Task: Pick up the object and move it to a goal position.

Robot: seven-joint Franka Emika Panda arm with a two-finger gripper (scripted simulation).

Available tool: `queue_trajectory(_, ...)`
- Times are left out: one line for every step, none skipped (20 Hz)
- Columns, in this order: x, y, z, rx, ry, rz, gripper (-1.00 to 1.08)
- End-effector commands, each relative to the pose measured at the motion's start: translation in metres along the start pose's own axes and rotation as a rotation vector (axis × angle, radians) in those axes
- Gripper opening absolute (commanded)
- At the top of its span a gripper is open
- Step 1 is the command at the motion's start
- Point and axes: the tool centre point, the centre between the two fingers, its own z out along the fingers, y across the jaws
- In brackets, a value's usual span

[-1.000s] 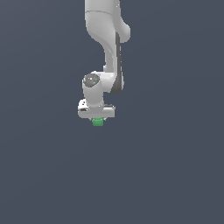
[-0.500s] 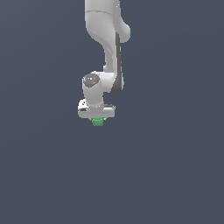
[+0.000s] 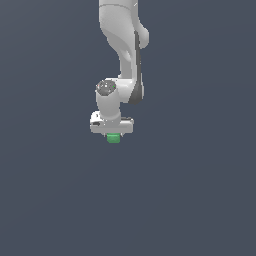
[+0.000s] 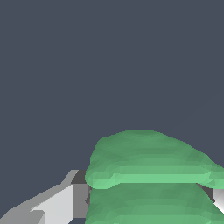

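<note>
The arm (image 3: 125, 45) is reaching straight down, and the gripper (image 3: 113, 137) is pinching the green block (image 3: 114, 138) between its jaws. The block is sitting directly beneath the white gripper body, narrower than it, against a plain dark grey background. In the wrist view the block (image 4: 148, 175) is filling the space between the two fingers (image 4: 57, 203).

The Panda arm (image 3: 122, 35) is glossy white with smooth, rounded link housings and a dark charcoal band running down the side near its lower joint. A round grey cap (image 3: 106, 87) with small dark and coloured specks closes the wrist joint. In the wrist view the fingers (image 4: 57, 203) are blocky, white to light grey with darker grey inner faces.
</note>
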Motion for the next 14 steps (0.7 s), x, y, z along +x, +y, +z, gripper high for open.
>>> queue_trajectory(0.004,-0.007,-0.013,0.0,0.001,-0.001,-1.0)
queue_trajectory(0.006,-0.01,-0.019,0.0,0.001,-0.001,-1.0)
queue_trajectory(0.008,-0.013,-0.026,-0.001,0.001,0.0,-1.0)
queue_trajectory(0.01,-0.017,-0.033,-0.001,0.001,0.0,-1.0)
queue_trajectory(0.012,-0.02,-0.04,-0.001,0.001,0.0,-1.0)
queue_trajectory(0.014,-0.025,-0.048,-0.001,0.001,0.0,-1.0)
queue_trajectory(0.017,-0.029,-0.057,-0.001,0.001,0.0,-1.0)
queue_trajectory(0.019,-0.033,-0.066,-0.001,0.001,0.0,-1.0)
queue_trajectory(0.022,-0.038,-0.075,-0.001,0.001,0.0,-1.0)
queue_trajectory(0.025,-0.043,-0.085,-0.001,0.001,0.0,-1.0)
queue_trajectory(0.028,-0.048,-0.094,-0.002,0.001,0.0,-1.0)
queue_trajectory(0.031,-0.053,-0.104,-0.002,0.001,0.0,-1.0)
queue_trajectory(0.034,-0.058,-0.114,-0.002,0.001,0.0,-1.0)
queue_trajectory(0.036,-0.063,-0.124,-0.002,0.001,0.0,-1.0)
